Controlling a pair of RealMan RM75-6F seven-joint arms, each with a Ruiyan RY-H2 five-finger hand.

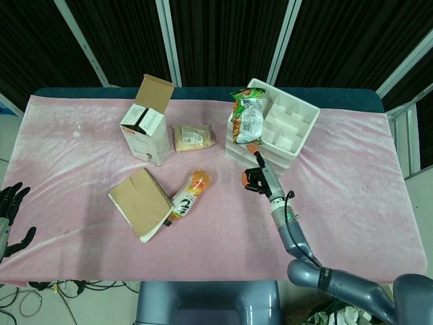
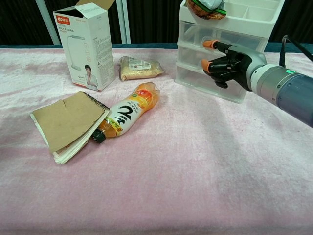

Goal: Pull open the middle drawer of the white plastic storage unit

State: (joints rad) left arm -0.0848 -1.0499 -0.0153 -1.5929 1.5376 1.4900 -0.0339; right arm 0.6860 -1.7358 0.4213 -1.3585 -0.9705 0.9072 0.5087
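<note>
A: Table [image 1: 81,135] under pink cloth carries the white storage unit [image 2: 222,46] at the far right of centre, its 3 drawers shut, a snack bag [image 1: 247,116] on top.

B: And the middle drawer [image 2: 195,55]?

A: Directly behind the right hand [image 2: 230,63], which hangs at its front, one orange-tipped finger stretched to the drawer face; whether it touches, I cannot tell. The rest curl loosely, holding nothing.

B: The left hand [image 1: 9,210]?

A: Over the table's left edge, raised, fingers spread, empty.
</note>
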